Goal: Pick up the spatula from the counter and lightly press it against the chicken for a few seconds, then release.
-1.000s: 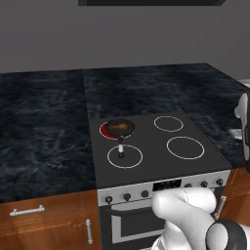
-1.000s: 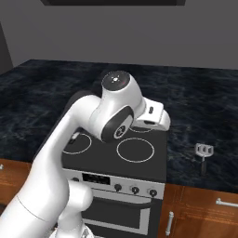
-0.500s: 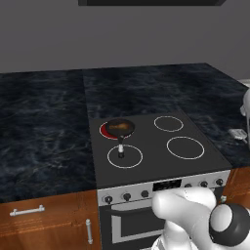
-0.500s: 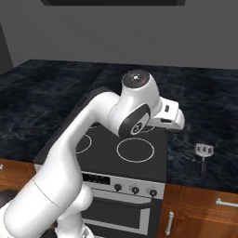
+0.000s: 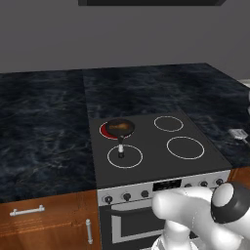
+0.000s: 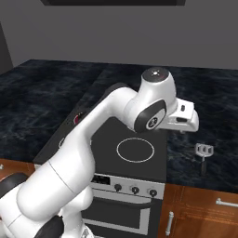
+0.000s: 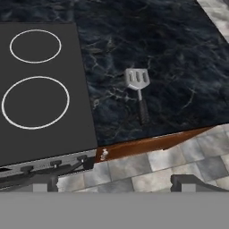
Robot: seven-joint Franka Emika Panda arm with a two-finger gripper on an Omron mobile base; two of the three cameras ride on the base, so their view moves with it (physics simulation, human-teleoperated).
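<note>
In the left base view, left of centre: pan (image 5: 120, 142) on the glowing back burner of the stovetop (image 5: 151, 141), chicken (image 5: 118, 126) a small brown patch inside, too small to judge for shape or thickness. Far right in that frame: spatula (image 5: 238, 133), close against the edge and barely readable. In the hand view, same spatula (image 7: 140, 96) flat on the dark marbled counter (image 7: 179, 62), right of centre and near the stove, slotted head toward the top of the frame, dark handle pointing down toward the counter's front lip. At the bottom of that view, gripper (image 7: 117, 182) with jaws set wide apart, holding nothing, well apart from the spatula.

Likely risks from here: thin handle flat on a hard surface, so a descent off its line could catch one side and spin or skid it toward the lip and off the counter. A grip too near the handle's end could let the head droop and jab the chicken rather than press lightly.

Fingertips largely cut off by the bottom edge. Handle's dark tone blends into the marble, so its exact end hard to place
</note>
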